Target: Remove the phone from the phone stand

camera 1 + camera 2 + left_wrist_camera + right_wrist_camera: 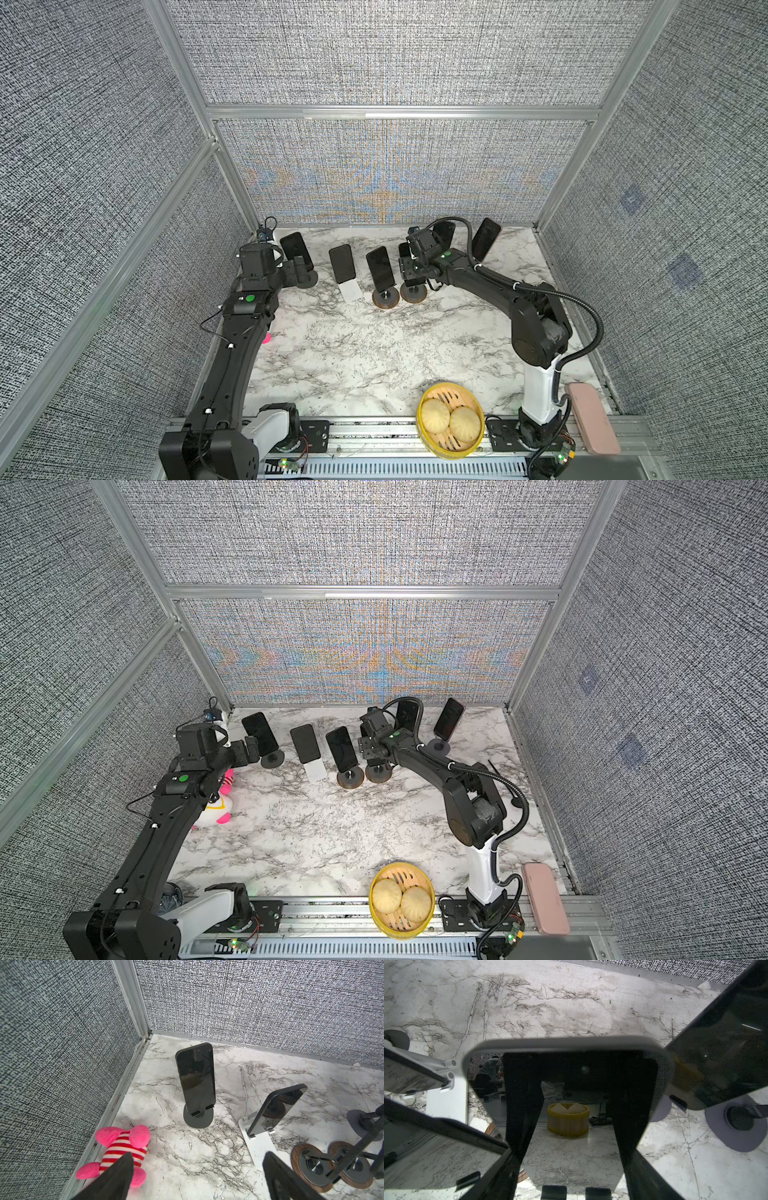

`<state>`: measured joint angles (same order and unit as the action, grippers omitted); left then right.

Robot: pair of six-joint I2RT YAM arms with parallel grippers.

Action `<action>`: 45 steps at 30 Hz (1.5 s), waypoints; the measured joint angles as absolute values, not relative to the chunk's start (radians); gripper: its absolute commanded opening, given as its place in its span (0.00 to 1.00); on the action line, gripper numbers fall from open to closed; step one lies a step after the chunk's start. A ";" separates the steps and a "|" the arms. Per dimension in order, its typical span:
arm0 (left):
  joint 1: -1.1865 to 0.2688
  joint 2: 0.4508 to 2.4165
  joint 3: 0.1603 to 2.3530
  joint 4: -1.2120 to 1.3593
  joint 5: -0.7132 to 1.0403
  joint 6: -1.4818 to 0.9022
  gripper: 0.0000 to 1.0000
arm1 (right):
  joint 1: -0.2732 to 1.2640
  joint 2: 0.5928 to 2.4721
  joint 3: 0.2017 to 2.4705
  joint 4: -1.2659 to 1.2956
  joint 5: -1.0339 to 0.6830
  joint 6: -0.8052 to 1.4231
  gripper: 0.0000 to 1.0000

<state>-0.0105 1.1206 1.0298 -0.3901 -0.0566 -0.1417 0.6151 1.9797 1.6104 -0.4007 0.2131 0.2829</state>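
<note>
**A:** Which step?
**B:** Grasp stage, I'd say. The right pincer [571, 1153] is at the phone [566, 1044], fingers apart with the screen showing between them. Can't tell whether the pads bite the side edges.
**A:** Phone off the stand?
**B:** No. It's seated in the phone stand [413, 294], bottom edge on the two lips. The stand's base is flat on the surface [374, 353], under the pincer.
**A:** Left side?
**B:** The left pincer [197, 1155] has its fingers wide apart with nothing between them. It hangs short of a neighbour phone [196, 1076]. Looks idle.
**A:** Next move?
**B:** Probably get a firm clamp, then lift along the phone's tilt so the bottom edge clears the lips. Pull sideways and the stand likely comes with it.
**A:** Risks?
**B:** Tight quarters. There are more phones close on both sides of the right pincer, and any swing could clip one.
</note>
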 measured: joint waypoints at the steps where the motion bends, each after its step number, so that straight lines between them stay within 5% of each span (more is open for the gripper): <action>1: -0.010 1.120 1.030 -0.390 -0.056 -0.142 0.98 | 0.616 1.979 1.610 -0.401 0.214 0.280 0.72; 24: -0.004 1.116 1.022 -0.390 -0.057 -0.147 0.98 | 0.630 1.931 1.635 -0.431 0.222 0.252 0.66; 45: -0.004 1.116 1.022 -0.390 -0.052 -0.147 0.97 | 0.586 1.678 1.613 -0.801 0.192 0.273 0.62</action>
<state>-0.0040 1.1160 1.0218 -0.3897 -0.0521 -0.1471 0.5858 1.6783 1.6135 -0.8009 0.1925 0.2733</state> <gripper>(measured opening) 0.975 0.685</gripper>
